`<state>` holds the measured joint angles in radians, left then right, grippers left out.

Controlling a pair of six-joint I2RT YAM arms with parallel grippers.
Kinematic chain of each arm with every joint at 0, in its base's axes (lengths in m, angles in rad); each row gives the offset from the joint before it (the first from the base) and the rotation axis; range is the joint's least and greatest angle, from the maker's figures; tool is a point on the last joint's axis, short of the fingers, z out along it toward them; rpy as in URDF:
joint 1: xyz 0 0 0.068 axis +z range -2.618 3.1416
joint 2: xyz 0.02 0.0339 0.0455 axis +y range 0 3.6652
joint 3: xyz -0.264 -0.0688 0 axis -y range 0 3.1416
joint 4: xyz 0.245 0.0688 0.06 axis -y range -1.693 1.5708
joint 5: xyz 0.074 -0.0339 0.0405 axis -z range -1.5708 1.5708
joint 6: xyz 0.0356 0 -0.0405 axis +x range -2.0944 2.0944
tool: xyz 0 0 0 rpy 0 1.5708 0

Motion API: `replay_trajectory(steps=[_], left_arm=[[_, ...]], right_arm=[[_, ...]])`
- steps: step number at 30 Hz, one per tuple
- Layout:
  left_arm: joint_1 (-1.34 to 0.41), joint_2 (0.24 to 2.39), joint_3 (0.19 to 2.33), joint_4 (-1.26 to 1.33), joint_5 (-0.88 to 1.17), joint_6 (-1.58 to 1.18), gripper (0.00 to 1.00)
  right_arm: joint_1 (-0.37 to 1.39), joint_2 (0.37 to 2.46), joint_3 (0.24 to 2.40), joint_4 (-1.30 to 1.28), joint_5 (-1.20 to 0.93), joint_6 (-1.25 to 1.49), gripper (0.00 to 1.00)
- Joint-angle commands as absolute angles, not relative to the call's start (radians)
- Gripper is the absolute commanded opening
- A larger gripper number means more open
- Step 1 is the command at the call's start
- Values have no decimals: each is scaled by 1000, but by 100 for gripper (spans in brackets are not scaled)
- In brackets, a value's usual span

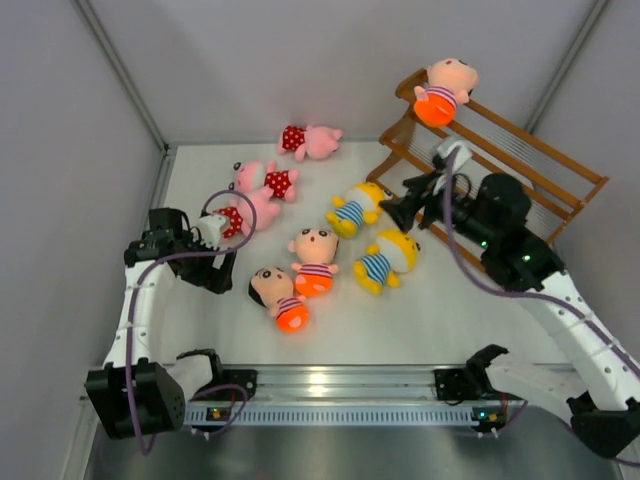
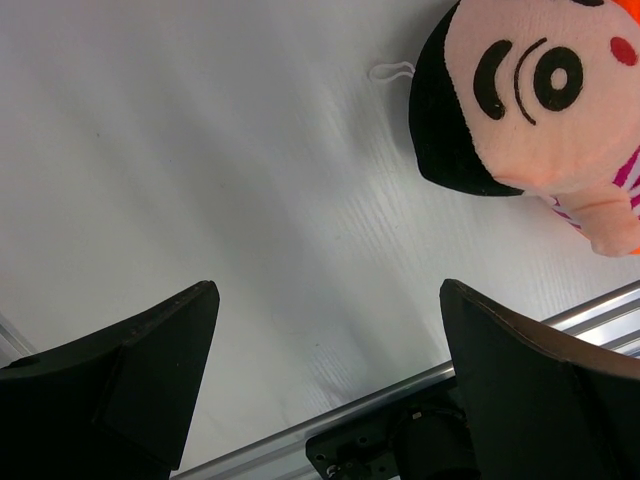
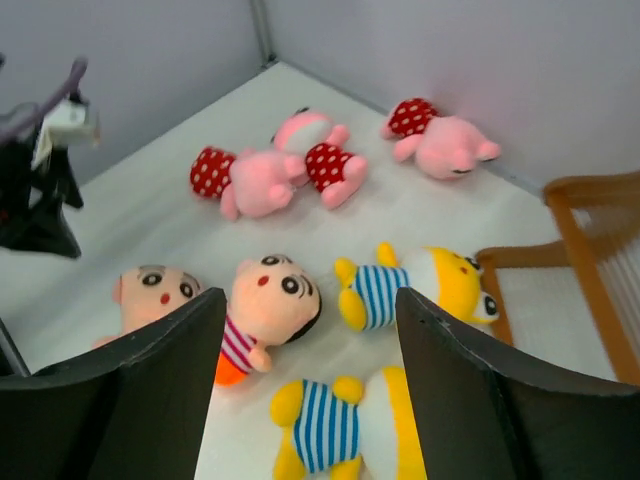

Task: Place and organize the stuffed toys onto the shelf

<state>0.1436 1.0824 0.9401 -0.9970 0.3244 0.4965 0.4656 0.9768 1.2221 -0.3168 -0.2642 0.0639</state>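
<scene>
Right gripper (image 1: 397, 212) hangs spread wide and empty beside a yellow doll (image 1: 357, 208) lying at nine o'clock from the shelf (image 1: 530, 150), so reach past it to the peach-headed doll in orange shorts mid-table, pinch the torso, then seat it beside the peach doll (image 1: 445, 88) up top.

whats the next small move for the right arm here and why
Probably move the right gripper to the peach-headed doll just left of the yellow dolls and close on it. Its jaws are open and empty, that doll lies just in front of them, and only one peach-headed doll sits on the top tier, so there looks to be room beside it.
</scene>
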Motion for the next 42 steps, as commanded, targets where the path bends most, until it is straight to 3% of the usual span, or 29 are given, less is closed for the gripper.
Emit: replay_trajectory(steps=[1,5,10,21,24,25,26,28,30,35,42], left_arm=[[140,1092,948,-1005,331,486,98],[141,1092,939,-1003,313,477,98],[141,1095,927,-1003,296,472,98],[140,1094,934,-1005,281,460,98],[140,1089,946,-1006,299,463,98],[140,1088,951,-1005,299,463,98],[140,1086,954,-1005,301,462,98],[140,1086,960,-1006,304,462,98],[140,1089,965,-1005,305,462,98],[140,1098,979,-1005,307,457,98],[140,1083,983,-1005,311,454,98]], right_arm=[[698,1023,986,-120,-226,-161,70],[862,1120,861,41,-238,-294,78],[974,1345,934,19,-233,-440,80],[985,1762,1178,-184,-6,-482,79],[985,1810,1216,-227,-6,-474,62],[985,1815,1230,-245,-11,-460,39],[985,1813,1244,-264,-12,-447,29],[985,1784,1276,-325,-37,-420,11],[986,1714,1296,-356,-55,-408,0],[986,1550,1464,-593,-98,-406,0],[945,1566,2159,-1121,78,-456,0]])
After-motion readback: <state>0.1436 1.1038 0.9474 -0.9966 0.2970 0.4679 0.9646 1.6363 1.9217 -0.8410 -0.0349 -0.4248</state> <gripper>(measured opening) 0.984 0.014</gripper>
